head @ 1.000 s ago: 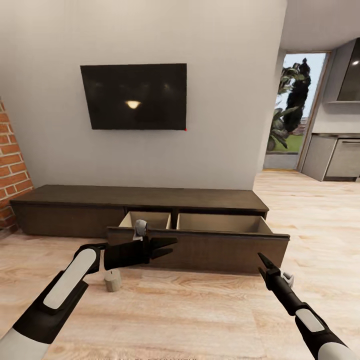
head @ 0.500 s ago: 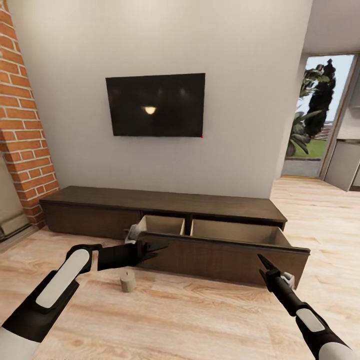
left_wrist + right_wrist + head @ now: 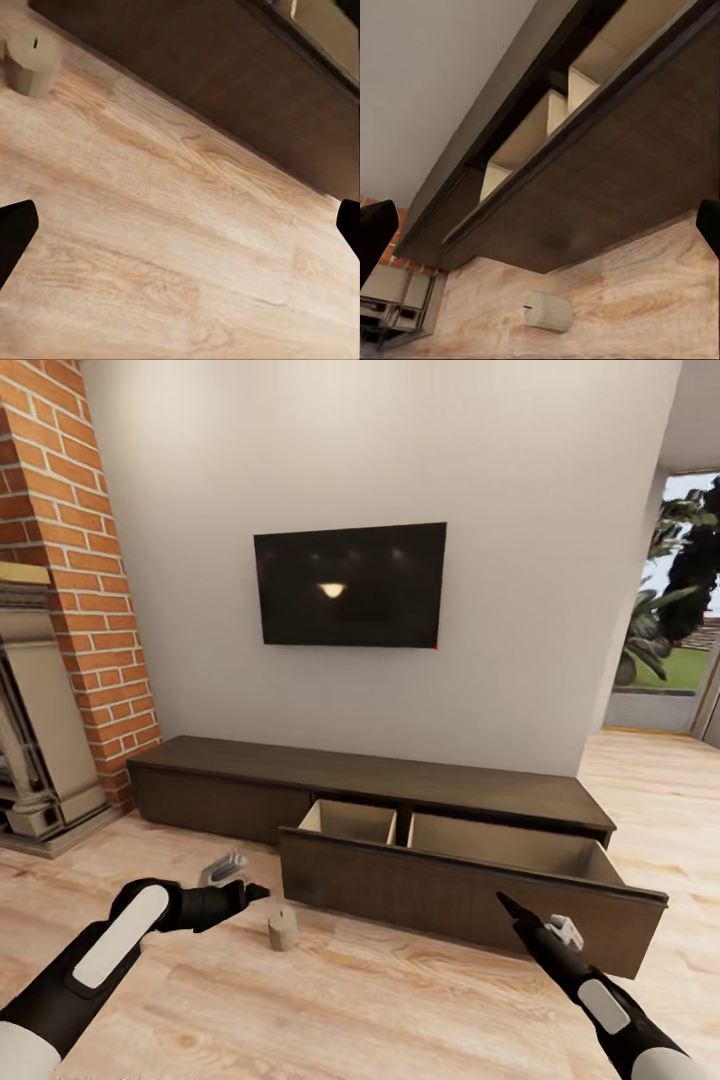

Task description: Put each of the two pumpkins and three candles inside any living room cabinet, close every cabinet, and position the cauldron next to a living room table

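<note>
One candle (image 3: 282, 928), a stubby beige-grey cylinder, stands on the wood floor just in front of the left end of the cabinet's open drawer. The cabinet's wide drawer (image 3: 470, 900) is pulled out, and two pale compartments show inside it. My left gripper (image 3: 250, 894) hovers open to the left of the candle, clear of the drawer. My right gripper (image 3: 505, 905) is open in front of the drawer's right half. The candle (image 3: 31, 61) also appears in the left wrist view and the candle (image 3: 547, 311) in the right wrist view. The pumpkins, cauldron and table are out of view.
A brick wall (image 3: 90, 560) with a fireplace (image 3: 40, 750) rises at the left. A dark TV (image 3: 350, 585) hangs above the cabinet. A glass door with plants (image 3: 680, 600) is at the far right. Wood floor (image 3: 360, 1010) stretches in front of me.
The view has swung left, bringing the fireplace in. My left gripper has drawn back from the drawer's left end and now sits beside it. The candle has stayed on the floor.
</note>
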